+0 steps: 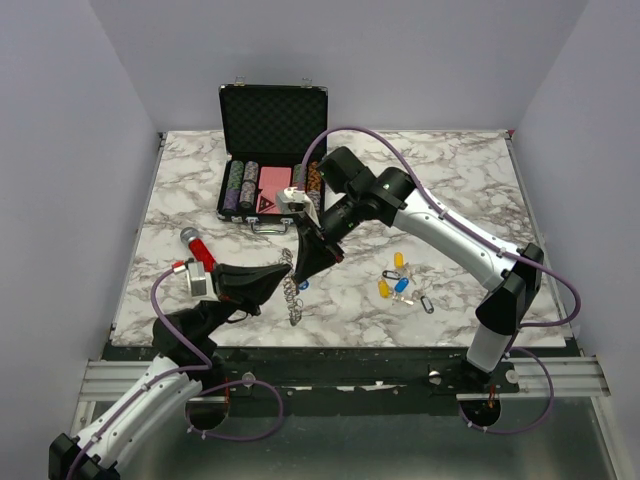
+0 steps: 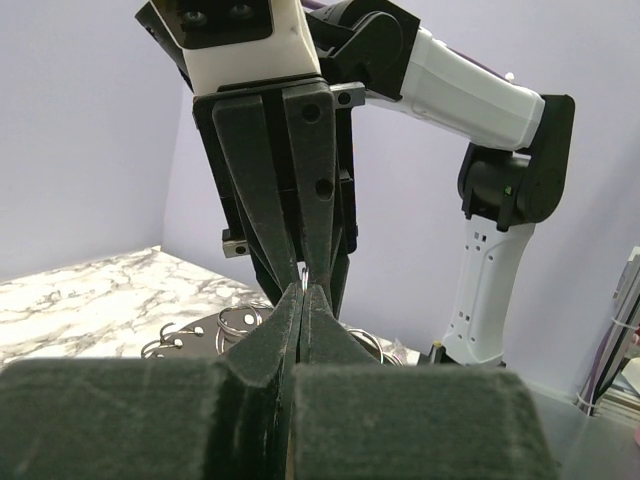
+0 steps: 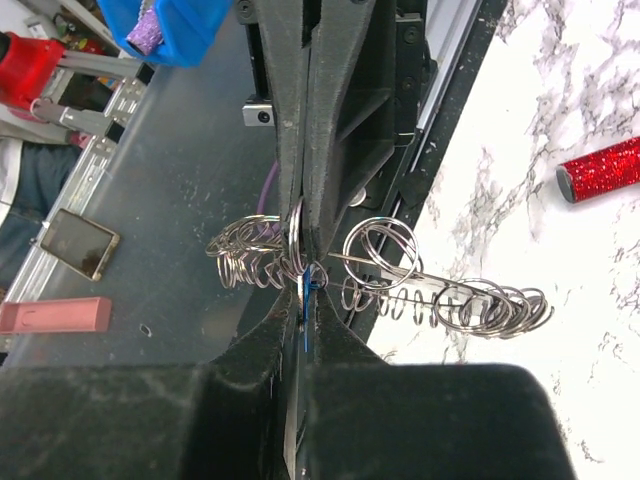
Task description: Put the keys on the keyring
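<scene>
The keyring (image 1: 293,300) is a silvery ring strung with many small wire rings (image 3: 480,305), and it hangs above the front of the marble table. My left gripper (image 1: 287,262) is shut on one of its rings (image 2: 301,292). My right gripper (image 1: 303,272) comes down from the far side, tip to tip with the left. In the right wrist view this gripper (image 3: 303,300) is shut on a thin blue key (image 3: 304,290), edge-on against the rings. More keys (image 1: 398,283) with yellow, blue and black heads lie on the table to the right.
An open black case of poker chips (image 1: 272,150) stands at the back. A red glittery cylinder (image 1: 195,245) lies on the marble to the left of my left gripper. Small black loops (image 1: 428,303) lie by the keys. The table's front edge (image 1: 340,350) runs just below the hanging keyring.
</scene>
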Available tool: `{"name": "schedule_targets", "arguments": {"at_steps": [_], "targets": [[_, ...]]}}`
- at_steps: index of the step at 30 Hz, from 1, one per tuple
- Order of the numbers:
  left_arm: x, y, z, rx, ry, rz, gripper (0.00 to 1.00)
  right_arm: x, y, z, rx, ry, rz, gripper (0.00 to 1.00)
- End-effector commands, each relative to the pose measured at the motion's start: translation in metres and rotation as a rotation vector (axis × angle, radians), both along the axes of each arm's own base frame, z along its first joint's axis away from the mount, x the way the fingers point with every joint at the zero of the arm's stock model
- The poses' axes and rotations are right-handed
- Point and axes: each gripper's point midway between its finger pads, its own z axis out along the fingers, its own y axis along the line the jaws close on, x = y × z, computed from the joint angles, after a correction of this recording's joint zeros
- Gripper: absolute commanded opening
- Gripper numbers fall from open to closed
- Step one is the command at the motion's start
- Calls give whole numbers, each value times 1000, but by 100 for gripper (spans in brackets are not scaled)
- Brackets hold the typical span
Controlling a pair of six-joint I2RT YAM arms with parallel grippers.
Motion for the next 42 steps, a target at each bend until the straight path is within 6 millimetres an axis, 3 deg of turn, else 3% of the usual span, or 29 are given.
{"name": "schedule_targets", "arguments": {"at_steps": [1,5,28,38,42], "targets": [[4,5,-1,-9,3,38,0,5,3,-1,-13,-38,-33,4],[4,4,-3,1,9,32,0,9,4,6,2,-81,-40,0],[4,-2,-14,71,22,18,0,28,-7,43,88,-132,-64,1],[3,-6,-17,100,24,4,0,36,-8,35,58,-174,-100,2],[5,-5,-18,107,24,19,0,44,-13,22,13,-232,-128,5]]}}
